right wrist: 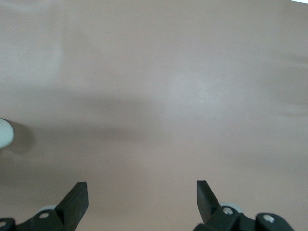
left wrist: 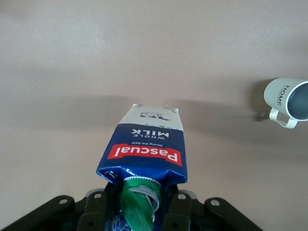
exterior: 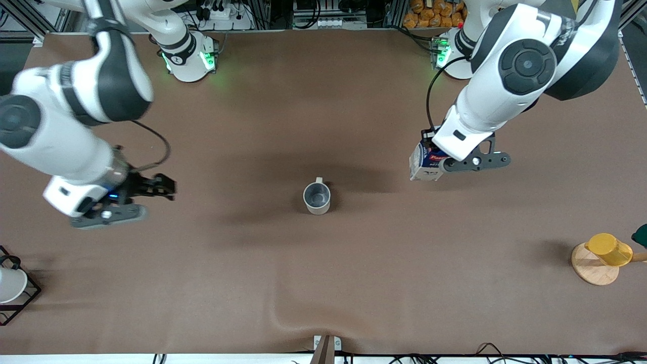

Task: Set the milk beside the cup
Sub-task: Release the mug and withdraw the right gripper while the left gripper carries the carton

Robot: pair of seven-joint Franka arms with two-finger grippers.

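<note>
The milk [exterior: 423, 163] is a dark blue carton with a red label and white-grey base. My left gripper [exterior: 435, 154] is shut on its top and holds it above the table, toward the left arm's end from the cup. In the left wrist view the milk [left wrist: 147, 149] shows with its green cap [left wrist: 139, 202] between my fingers. The cup [exterior: 317, 197] is a small off-white mug with a grey inside, upright near the table's middle; it also shows in the left wrist view [left wrist: 288, 98]. My right gripper [exterior: 162, 188] is open and empty, over bare table toward the right arm's end.
A yellow cup [exterior: 608, 249] hangs on a wooden stand [exterior: 591, 270] at the left arm's end. A white cup [exterior: 10, 284] sits in a black wire rack [exterior: 31, 293] at the right arm's end. The brown table cover has a wrinkle [exterior: 283, 318] near the front edge.
</note>
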